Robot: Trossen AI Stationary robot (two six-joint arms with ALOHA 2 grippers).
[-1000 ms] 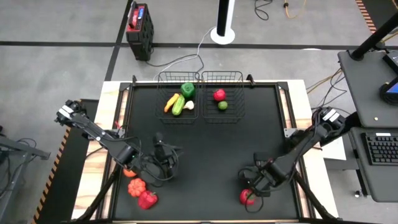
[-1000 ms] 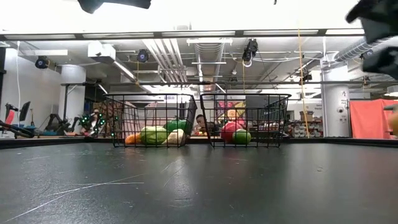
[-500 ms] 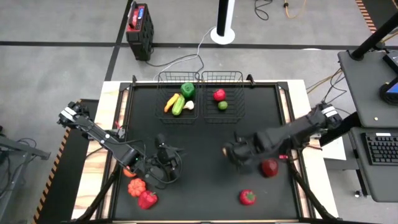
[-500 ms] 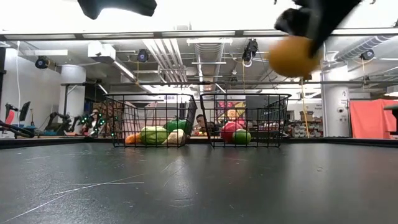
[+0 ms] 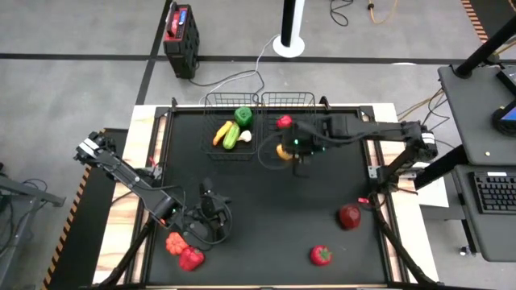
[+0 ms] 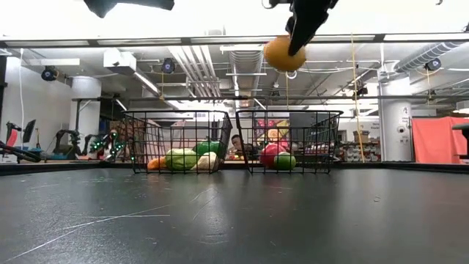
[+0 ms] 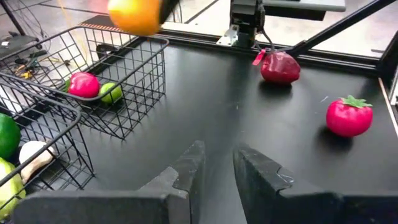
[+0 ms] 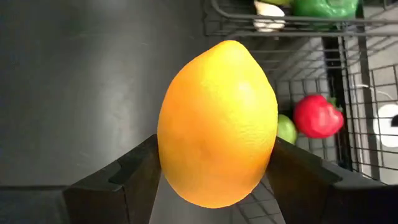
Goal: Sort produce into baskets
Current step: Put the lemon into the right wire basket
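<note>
My right gripper point(image 5: 288, 150) is shut on an orange-yellow lemon point(image 5: 281, 151), high above the table by the near edge of the right wire basket point(image 5: 289, 97). That basket holds a red fruit point(image 5: 284, 122) and a green one point(image 5: 288, 136). The left basket point(image 5: 230, 97) holds a carrot, a cucumber point(image 5: 232, 135), a green pepper and a garlic. My left gripper point(image 5: 211, 211) is at the near left, narrowly open and empty. A red apple point(image 5: 349, 216) and a red tomato point(image 5: 321, 255) lie on the table at the near right. My right gripper pinches the lemon's two opposite sides point(image 8: 171, 155) between its two fingers point(image 8: 134, 171). The lemon's pointed end faces away from the wrist. In the low view the fingers point(image 6: 304, 18) come from above and the lemon point(image 6: 284, 53) hangs below them, lifted clear of the table.
A reddish lobed vegetable point(image 5: 176, 242) and a red pepper point(image 5: 191, 258) lie at the near left, beside my left arm. The middle of the black table point(image 5: 266, 201) is bare. A person sits in the room behind the baskets point(image 6: 236, 143).
My right gripper has risen from the near right of the table, beside the red tomato, and has swung toward the far edge and left, up to the right basket, carrying the lemon lifted clear. The red apple that the arm hid now shows.
</note>
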